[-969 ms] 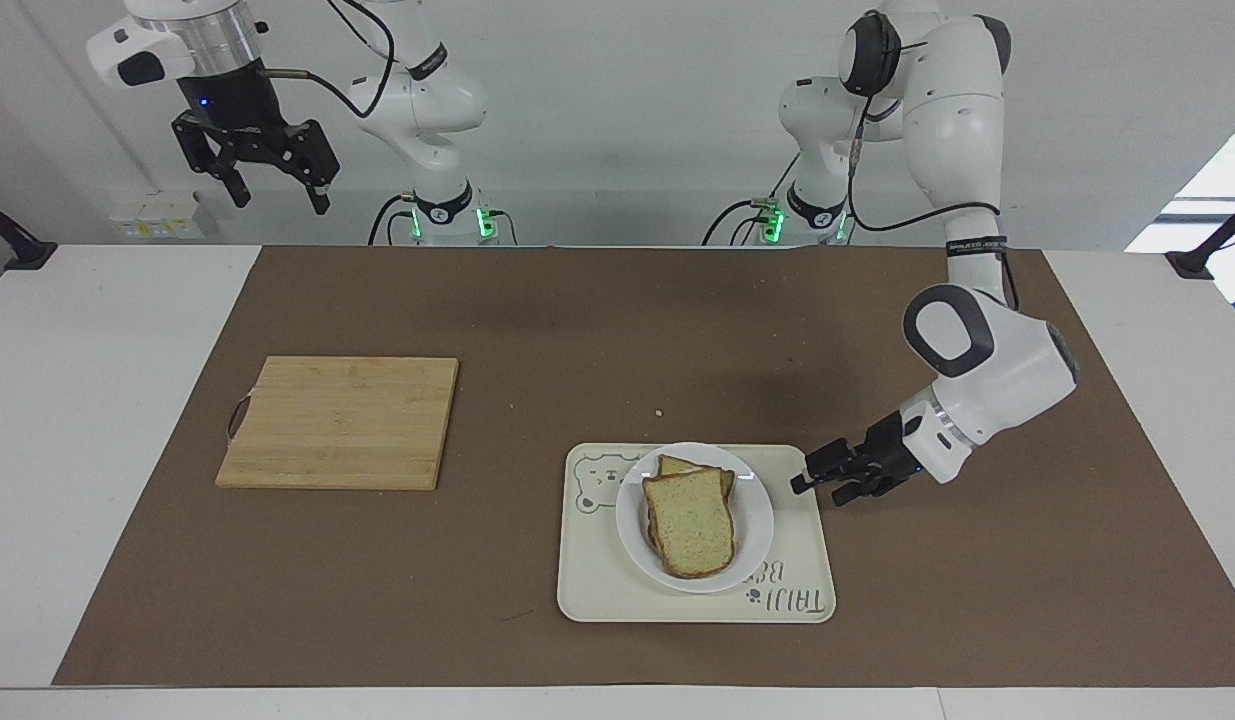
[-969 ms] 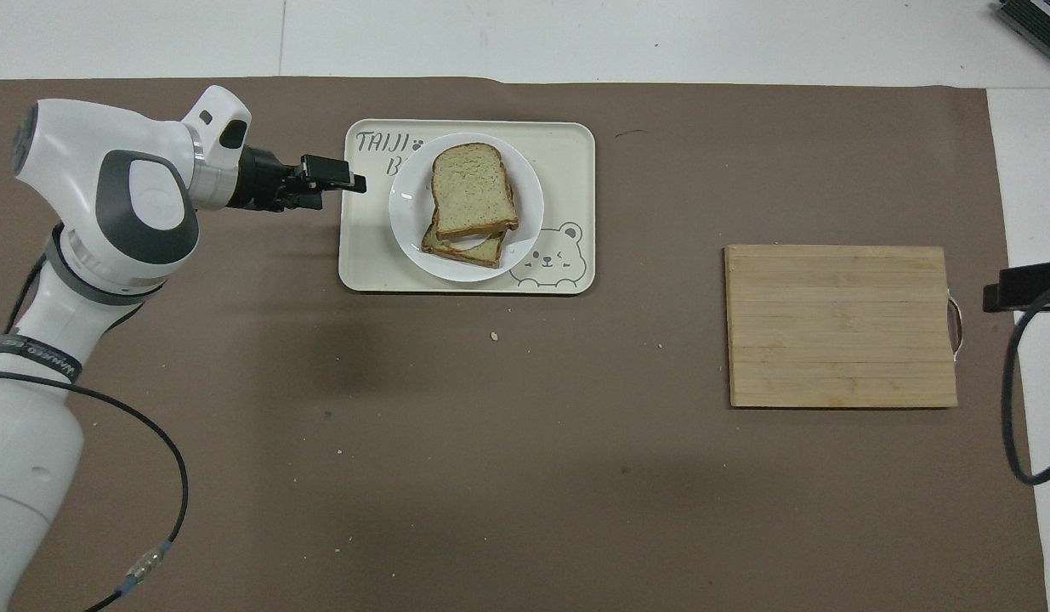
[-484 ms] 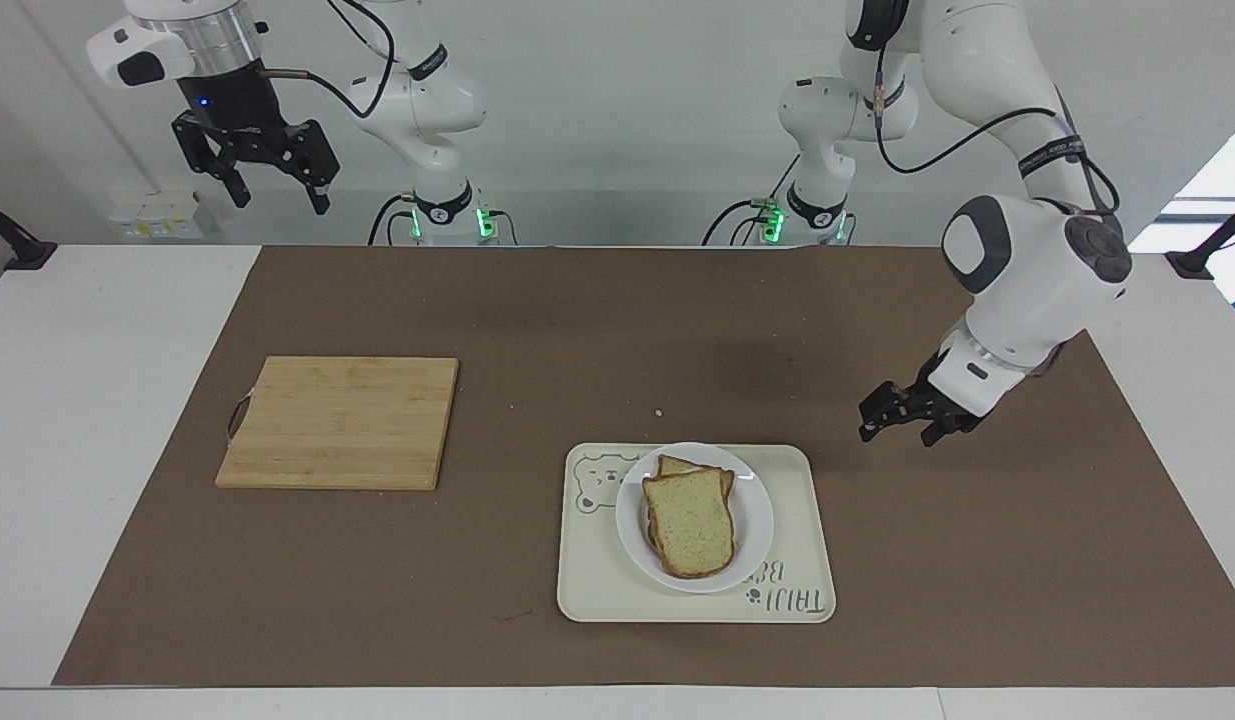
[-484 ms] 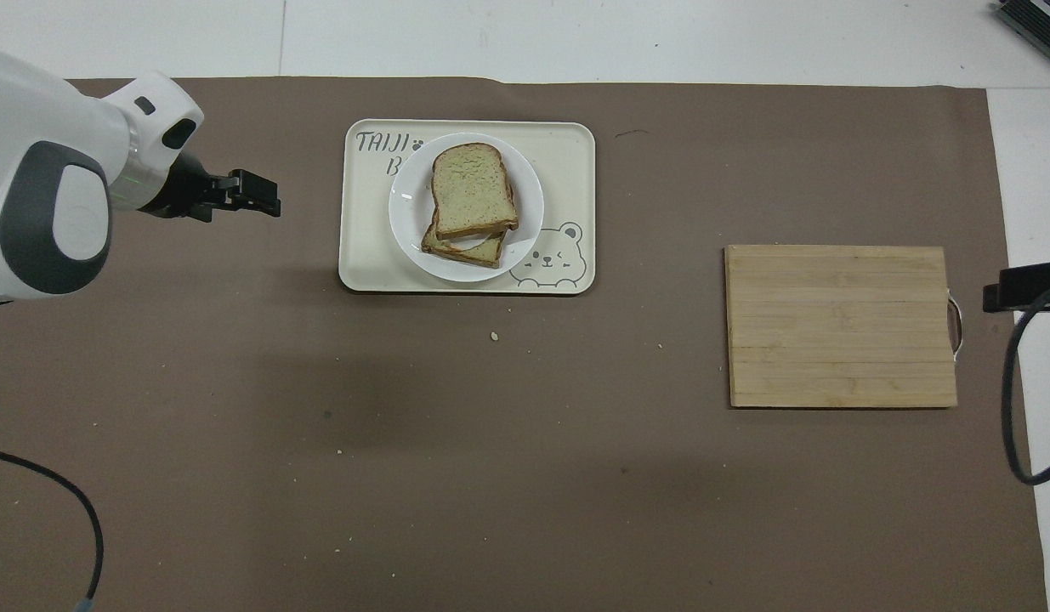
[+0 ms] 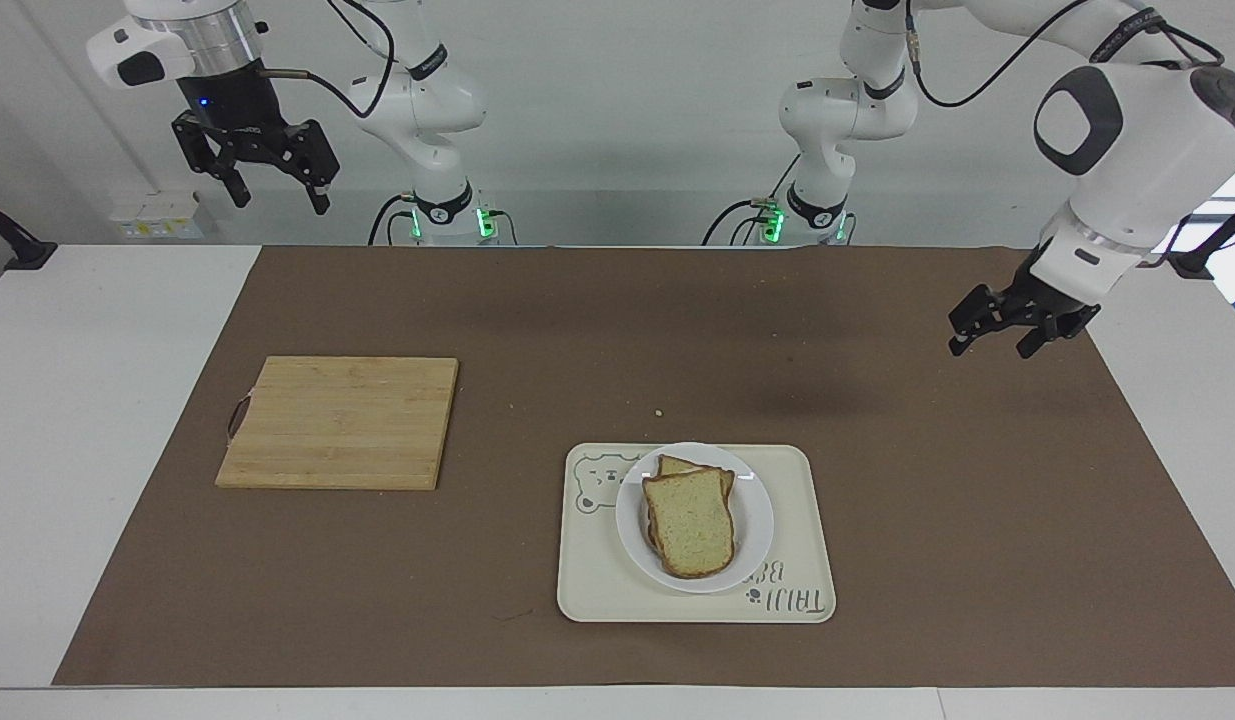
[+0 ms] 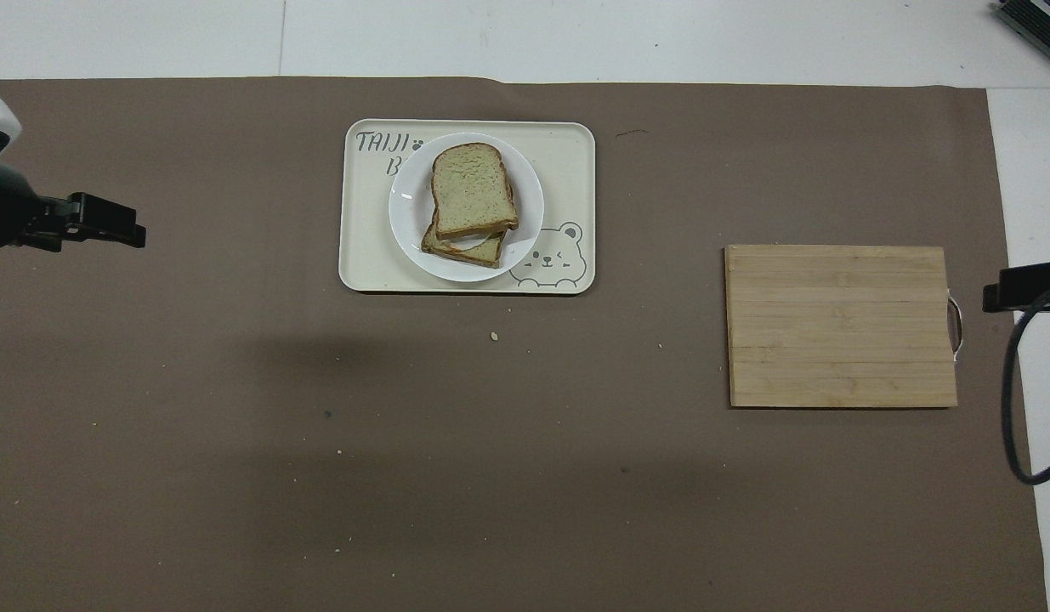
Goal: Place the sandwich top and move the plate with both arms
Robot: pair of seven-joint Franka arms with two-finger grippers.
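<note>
The sandwich top (image 5: 692,522) (image 6: 472,189) lies slightly askew on a lower slice on the plate (image 5: 759,530) (image 6: 405,212). That white plate stands on a cream bear-print tray (image 5: 807,570) (image 6: 567,161). My left gripper (image 5: 992,345) (image 6: 116,225) hangs open and empty over the brown mat, toward the left arm's end of the table and well apart from the tray. My right gripper (image 5: 280,200) waits open and empty high up at the right arm's end; only a black tip of it (image 6: 1022,286) shows in the overhead view.
A wooden cutting board (image 5: 342,422) (image 6: 839,327) lies on the mat (image 5: 577,330) toward the right arm's end. A few crumbs lie on the mat near the tray, on the robots' side.
My left gripper has drawn back from beside the plate, rising and swinging away toward the left arm's end of the table. The right arm, plate and bread have stayed put.
</note>
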